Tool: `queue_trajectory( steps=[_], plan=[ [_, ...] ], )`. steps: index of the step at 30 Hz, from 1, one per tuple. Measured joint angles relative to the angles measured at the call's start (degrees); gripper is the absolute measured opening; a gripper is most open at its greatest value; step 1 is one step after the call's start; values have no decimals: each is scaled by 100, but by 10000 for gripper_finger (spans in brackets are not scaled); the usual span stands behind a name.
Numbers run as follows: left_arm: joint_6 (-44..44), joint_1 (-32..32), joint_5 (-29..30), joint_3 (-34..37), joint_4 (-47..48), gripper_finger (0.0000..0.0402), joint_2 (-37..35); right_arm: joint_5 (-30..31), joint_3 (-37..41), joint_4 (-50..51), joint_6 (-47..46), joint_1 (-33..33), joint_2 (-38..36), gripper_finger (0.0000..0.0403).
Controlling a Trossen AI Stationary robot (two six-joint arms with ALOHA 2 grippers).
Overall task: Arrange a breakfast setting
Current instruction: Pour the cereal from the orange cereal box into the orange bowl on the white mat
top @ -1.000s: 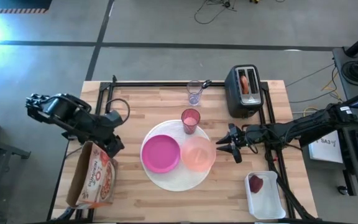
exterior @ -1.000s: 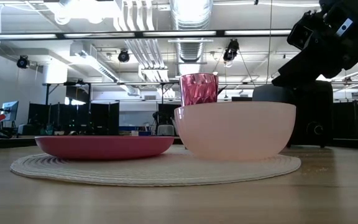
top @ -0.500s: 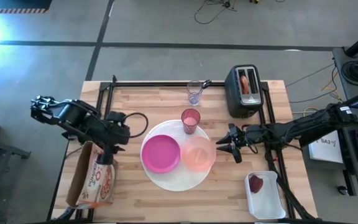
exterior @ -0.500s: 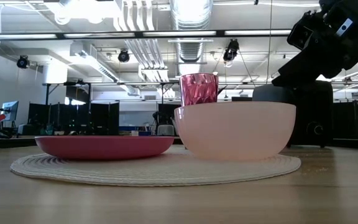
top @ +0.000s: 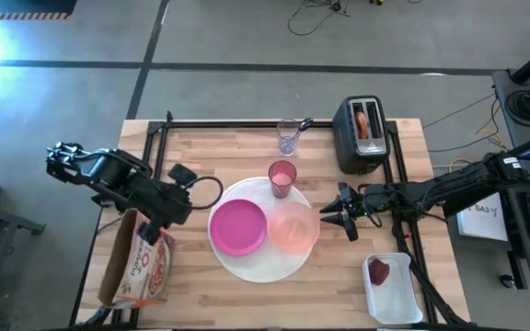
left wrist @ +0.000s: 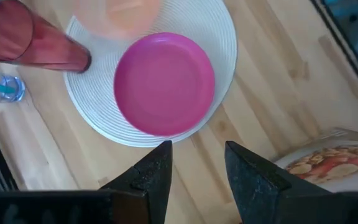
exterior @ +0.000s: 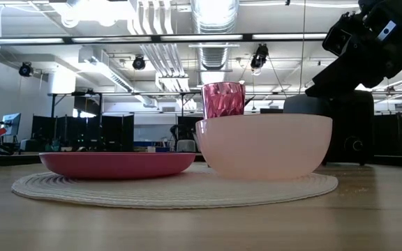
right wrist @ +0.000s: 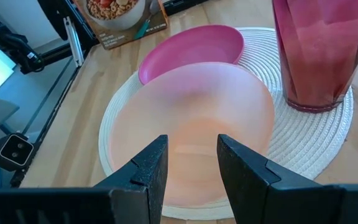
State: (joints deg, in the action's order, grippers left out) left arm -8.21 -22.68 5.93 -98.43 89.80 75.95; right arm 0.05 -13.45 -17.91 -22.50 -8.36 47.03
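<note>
While your left gripper (top: 159, 223) hangs left of centre in the high view, over the upper end of the cereal box (top: 139, 265), its fingers (left wrist: 151, 174) stand apart with bare wood between them and nothing held. Your right gripper (top: 331, 217) sits right of centre, just beside the bowl (top: 293, 226); its fingers (right wrist: 149, 169) are also parted and empty, the bowl showing through the gap in its wrist view.

At mid-frame you have the white placemat (top: 251, 264), carrying the magenta plate (top: 238, 226) on its left half and the bowl on its right, the two side by side. The tumbler (top: 282, 178) stands on the white placemat's upper edge, just above the bowl. Higher up, near the table's top edge, is the glass (top: 288, 137) with a teal-handled spoon in it. The toaster (top: 361, 134) stands at upper right with something orange in its slot. In the lower right corner a white tray (top: 393, 290) holds the dark-red fruit (top: 378, 271).
</note>
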Motion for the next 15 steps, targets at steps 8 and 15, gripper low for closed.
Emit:
queue_trajectory(
  steps=[8,15],
  plan=[
    [-405,0,232,0,-430,101,-8,-2,0,1,0,0,0,128],
    [70,0,206,0,-612,91,-34,-2,0,2,0,0,0,128]
  ],
)
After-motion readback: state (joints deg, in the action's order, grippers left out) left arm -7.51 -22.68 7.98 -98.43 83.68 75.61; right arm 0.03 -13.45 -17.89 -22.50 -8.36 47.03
